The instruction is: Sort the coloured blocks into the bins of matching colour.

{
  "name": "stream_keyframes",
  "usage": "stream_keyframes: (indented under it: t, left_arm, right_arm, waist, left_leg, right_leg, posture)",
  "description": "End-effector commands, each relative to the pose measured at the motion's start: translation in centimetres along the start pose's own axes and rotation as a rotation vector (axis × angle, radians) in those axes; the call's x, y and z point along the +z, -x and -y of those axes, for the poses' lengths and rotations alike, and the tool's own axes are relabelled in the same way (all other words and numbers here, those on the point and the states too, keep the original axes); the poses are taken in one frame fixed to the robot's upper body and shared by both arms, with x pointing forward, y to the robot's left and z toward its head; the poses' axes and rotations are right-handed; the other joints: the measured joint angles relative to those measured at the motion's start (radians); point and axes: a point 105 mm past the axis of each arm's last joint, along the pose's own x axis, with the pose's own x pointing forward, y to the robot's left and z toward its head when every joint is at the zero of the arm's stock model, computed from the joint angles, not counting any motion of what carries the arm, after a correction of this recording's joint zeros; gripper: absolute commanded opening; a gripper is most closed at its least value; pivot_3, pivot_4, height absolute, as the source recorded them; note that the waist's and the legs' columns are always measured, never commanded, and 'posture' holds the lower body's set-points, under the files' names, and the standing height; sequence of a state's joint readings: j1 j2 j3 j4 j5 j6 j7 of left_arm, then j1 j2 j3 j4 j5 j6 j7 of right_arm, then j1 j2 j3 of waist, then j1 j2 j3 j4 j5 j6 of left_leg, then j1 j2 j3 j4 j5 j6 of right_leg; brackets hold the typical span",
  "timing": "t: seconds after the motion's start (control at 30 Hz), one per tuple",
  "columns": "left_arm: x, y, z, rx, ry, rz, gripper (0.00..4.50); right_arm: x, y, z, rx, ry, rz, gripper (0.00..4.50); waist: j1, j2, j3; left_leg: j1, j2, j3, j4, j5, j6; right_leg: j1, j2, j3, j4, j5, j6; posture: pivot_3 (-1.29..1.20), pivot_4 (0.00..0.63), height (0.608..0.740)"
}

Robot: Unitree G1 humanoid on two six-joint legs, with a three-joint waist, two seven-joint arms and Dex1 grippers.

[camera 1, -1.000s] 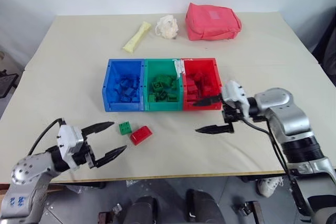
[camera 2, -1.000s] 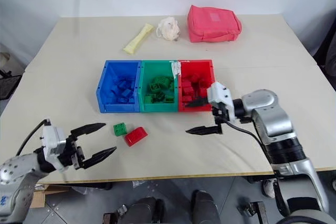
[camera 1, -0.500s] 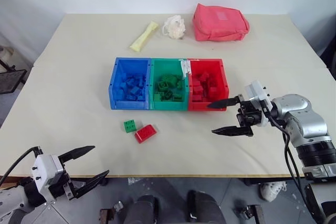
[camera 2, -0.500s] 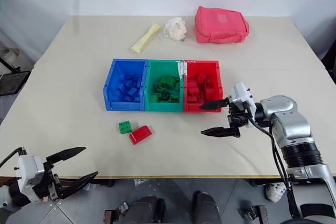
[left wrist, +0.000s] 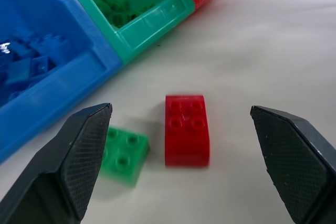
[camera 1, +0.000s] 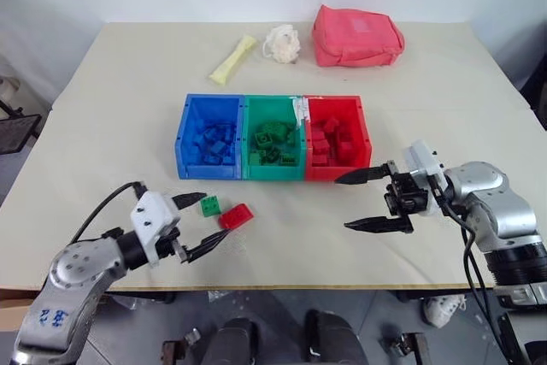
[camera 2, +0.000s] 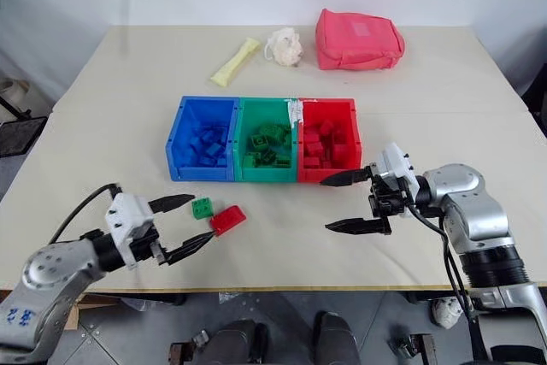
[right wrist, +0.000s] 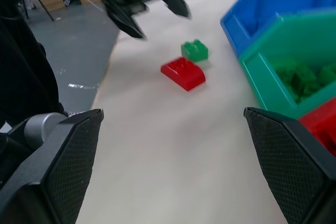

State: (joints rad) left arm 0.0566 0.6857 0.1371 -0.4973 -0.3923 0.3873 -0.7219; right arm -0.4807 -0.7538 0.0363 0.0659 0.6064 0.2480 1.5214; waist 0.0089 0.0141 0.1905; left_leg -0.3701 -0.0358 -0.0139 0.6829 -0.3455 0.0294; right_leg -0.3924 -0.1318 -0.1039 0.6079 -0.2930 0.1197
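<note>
Both empty, the left claw (camera 1: 196, 226) gapes wide at the red block (camera 1: 236, 215) and green block (camera 1: 208, 205) for a pickup, while the right claw (camera 1: 362, 201) idles open beside the bins (camera 1: 273, 173).

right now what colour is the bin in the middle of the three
Green bin, between the blue and red ones; clearest in the left eye view.

The row of bins (camera 1: 244, 138) stands mid-worktop (camera 1: 111, 126), three joined side by side, each with a heap of blocks (camera 1: 270, 141) in it. Before the row, near its left and middle bins, two loose blocks lie on the worktop close together: the left block (camera 1: 209, 205) and the right block (camera 1: 236, 215). The left pincer (camera 1: 215, 216) is before the row too, just beside those two. The right pincer (camera 1: 341, 204) is before the row's right end. Well behind the row lie, left to right, a stick (camera 1: 232, 58), a puff (camera 1: 281, 43) and a pouch (camera 1: 355, 35).
</note>
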Motion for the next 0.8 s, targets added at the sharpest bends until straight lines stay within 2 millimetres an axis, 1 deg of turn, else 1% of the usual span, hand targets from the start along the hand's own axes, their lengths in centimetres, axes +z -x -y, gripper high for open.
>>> stream_keyframes:
  t: [0.03, 0.13, 0.27, 0.4, 0.47, 0.57, 0.67, 0.8]
  left_arm:
    - [-0.3, -1.4, -0.2, -0.051, -0.022, -0.061, 4.5]
    - [-0.7, -2.3, -0.2, -0.106, -0.015, -0.112, 4.5]
    - [-1.2, -2.6, -0.9, -0.141, -0.053, -0.189, 4.5]
    - [-1.0, -3.0, -1.1, -0.199, -0.084, -0.209, 4.5]
    - [-0.8, -3.6, -1.3, -0.224, -0.097, -0.228, 4.5]
    - [-0.9, -4.1, -1.3, -0.28, -0.132, -0.284, 4.5]
    - [-0.2, -5.0, -1.4, -0.299, -0.155, -0.271, 4.5]
    - [-0.1, -5.3, -1.4, -0.313, -0.188, -0.297, 4.5]
  right_arm:
    - [1.4, 0.1, -1.2, 0.017, 0.043, 0.044, 4.48]
    - [0.9, 0.2, -1.7, -0.026, 0.043, 0.047, 4.48]
    - [0.4, 0.2, -2.2, -0.079, 0.043, 0.045, 4.48]
    - [0.3, 0.0, -2.4, -0.118, 0.042, 0.059, 4.48]
    - [0.2, -0.1, -2.6, -0.136, 0.042, 0.062, 4.48]
    - [-0.1, -0.3, -2.8, -0.156, 0.039, 0.061, 4.48]
    - [-0.4, -0.4, -3.1, -0.177, 0.034, 0.064, 4.48]
    - [-0.6, -0.6, -3.2, -0.196, 0.034, 0.062, 4.48]
  waist:
    - [0.007, 0.0, 0.0]
    - [0.015, 0.0, 0.0]
    - [0.016, 0.0, 0.0]
    - [0.016, 0.0, 0.0]
    - [0.016, 0.0, 0.0]
    - [0.017, 0.0, 0.0]
    - [0.017, 0.0, 0.0]
    - [0.017, 0.0, 0.0]
  left_leg:
    - [0.0, 0.0, 0.0, 0.0, 0.0, 0.0]
    - [0.0, 0.0, 0.0, 0.0, 0.0, 0.0]
    - [0.0, -0.001, 0.0, 0.0, 0.0, 0.0]
    - [0.0, -0.001, 0.0, 0.0, 0.001, 0.0]
    - [0.0, -0.001, 0.0, 0.0, 0.001, 0.0]
    - [0.0, -0.002, 0.0, 0.0, 0.001, 0.0]
    - [0.0, -0.002, 0.0, 0.001, 0.001, 0.001]
    - [0.0, -0.002, 0.0, 0.001, 0.001, 0.001]
  right_leg:
    - [0.0, 0.0, 0.0, 0.0, 0.0, 0.0]
    - [0.0, 0.0, 0.0, 0.0, 0.0, 0.0]
    - [0.0, 0.0, 0.0, 0.0, 0.0, 0.0]
    - [0.0, 0.0, 0.0, 0.0, 0.0, 0.0]
    - [0.0, 0.0, 0.0, 0.001, 0.0, 0.0]
    - [0.0, 0.002, 0.0, 0.001, 0.0, 0.0]
    - [0.0, 0.002, 0.0, 0.002, 0.0, 0.0]
    - [0.0, 0.003, 0.0, 0.002, 0.0, 0.001]
  posture:
    - [0.0, 0.15, 0.74]
    - [0.0, 0.15, 0.74]
    - [0.0, 0.15, 0.74]
    - [0.0, 0.15, 0.74]
    - [0.0, 0.15, 0.74]
    - [0.0, 0.15, 0.74]
    - [0.0, 0.15, 0.74]
    - [0.0, 0.15, 0.74]
